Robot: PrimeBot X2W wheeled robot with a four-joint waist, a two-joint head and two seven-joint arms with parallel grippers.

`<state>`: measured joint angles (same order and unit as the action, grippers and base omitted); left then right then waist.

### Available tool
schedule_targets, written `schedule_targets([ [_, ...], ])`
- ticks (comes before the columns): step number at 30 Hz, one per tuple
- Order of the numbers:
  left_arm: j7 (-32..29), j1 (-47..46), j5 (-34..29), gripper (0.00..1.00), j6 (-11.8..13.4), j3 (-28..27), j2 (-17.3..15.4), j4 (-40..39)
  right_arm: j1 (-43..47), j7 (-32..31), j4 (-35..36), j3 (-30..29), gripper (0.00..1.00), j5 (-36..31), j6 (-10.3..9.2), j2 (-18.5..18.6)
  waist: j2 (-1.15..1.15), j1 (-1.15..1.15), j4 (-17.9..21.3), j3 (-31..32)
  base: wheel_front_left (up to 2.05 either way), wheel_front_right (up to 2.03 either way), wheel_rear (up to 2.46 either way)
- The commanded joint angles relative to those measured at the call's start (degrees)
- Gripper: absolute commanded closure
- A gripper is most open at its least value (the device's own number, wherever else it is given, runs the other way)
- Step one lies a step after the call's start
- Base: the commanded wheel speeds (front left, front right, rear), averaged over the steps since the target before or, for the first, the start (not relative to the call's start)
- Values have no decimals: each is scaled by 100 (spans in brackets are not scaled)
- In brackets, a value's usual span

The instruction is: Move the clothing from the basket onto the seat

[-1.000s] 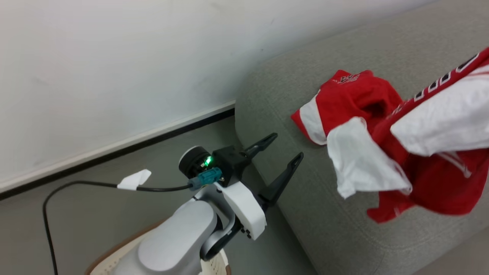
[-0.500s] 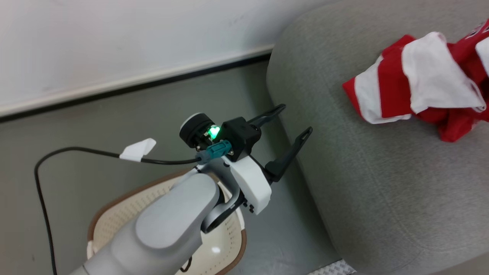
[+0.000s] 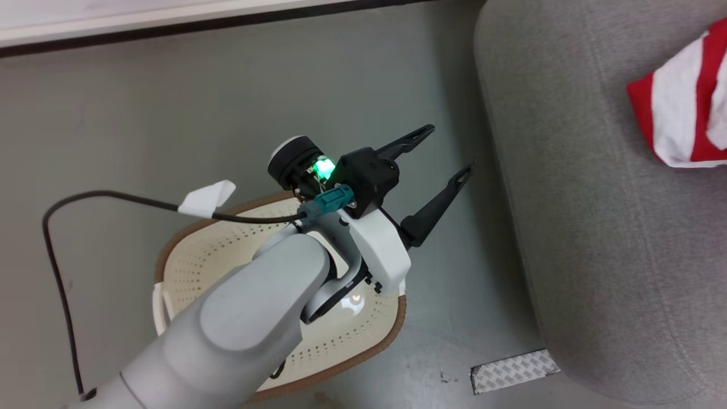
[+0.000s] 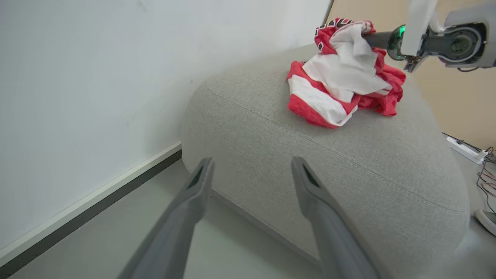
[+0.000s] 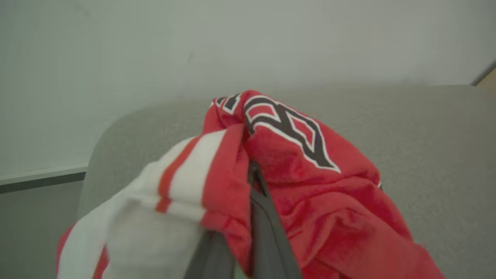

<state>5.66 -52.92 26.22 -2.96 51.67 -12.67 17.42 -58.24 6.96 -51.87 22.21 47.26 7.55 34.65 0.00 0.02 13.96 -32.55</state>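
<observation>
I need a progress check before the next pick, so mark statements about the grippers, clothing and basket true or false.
The left gripper is open and empty. True.
The right gripper is open above the clothing. False: it is shut on the clothing.
The clothing rests on the seat. True.
The basket stands on the seat. False: it stands on the floor beside it.
</observation>
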Motion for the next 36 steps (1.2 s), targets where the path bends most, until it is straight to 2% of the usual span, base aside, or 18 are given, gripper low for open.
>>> schedule_targets([
  [1,79,-55,22,0,28,-26,-7,29,-134,-224,-160,94,100,82,-14,30,0,-2,-102,-80,0,0,0],
  [5,166,14,76,0,28,-33,8,129,-218,-1011,-393,517,100,227,-13,124,0,-2,-128,9,0,0,0],
  [6,187,38,93,0,28,-34,6,163,-235,-1166,-384,627,85,265,-13,143,0,-2,-122,45,0,0,0],
  [7,187,38,93,0,28,-34,6,163,-235,-1166,-384,627,85,265,-13,143,0,-2,-122,45,0,0,0],
  [8,206,56,108,0,29,-38,9,188,-261,-1317,-390,702,65,329,-13,164,0,-2,-114,86,0,0,0],
  [9,224,68,125,0,31,-39,13,205,-274,-1444,-348,799,49,384,-13,186,0,-2,-102,128,0,0,0],
  [10,255,83,144,0,35,-42,16,228,-284,-1547,-304,885,27,438,-13,213,0,-2,-86,178,0,0,0],
  [12,278,107,178,0,36,-48,22,282,-312,-1632,-239,1030,0,494,-13,299,0,-2,-50,281,0,0,0],
  [16,368,209,221,0,40,-60,20,399,-300,-1784,-161,1306,0,659,-13,332,0,-2,54,565,0,0,0],
  [21,527,446,363,0,58,-102,-13,523,-114,-2544,-55,1584,0,1127,-13,398,0,-2,205,1058,0,0,0],
  [25,632,714,530,0,89,-159,-47,585,-107,-2914,318,1901,0,1220,-13,648,0,-2,331,1487,0,0,0],
  [32,784,1234,746,0,217,-290,-131,594,37,-2510,1197,2268,0,1221,-13,1049,0,-2,355,2182,0,0,0],
  [36,849,1504,883,0,347,-429,-200,518,213,-1919,1711,2383,0,1088,-13,1239,0,-2,217,2565,0,0,0],
])
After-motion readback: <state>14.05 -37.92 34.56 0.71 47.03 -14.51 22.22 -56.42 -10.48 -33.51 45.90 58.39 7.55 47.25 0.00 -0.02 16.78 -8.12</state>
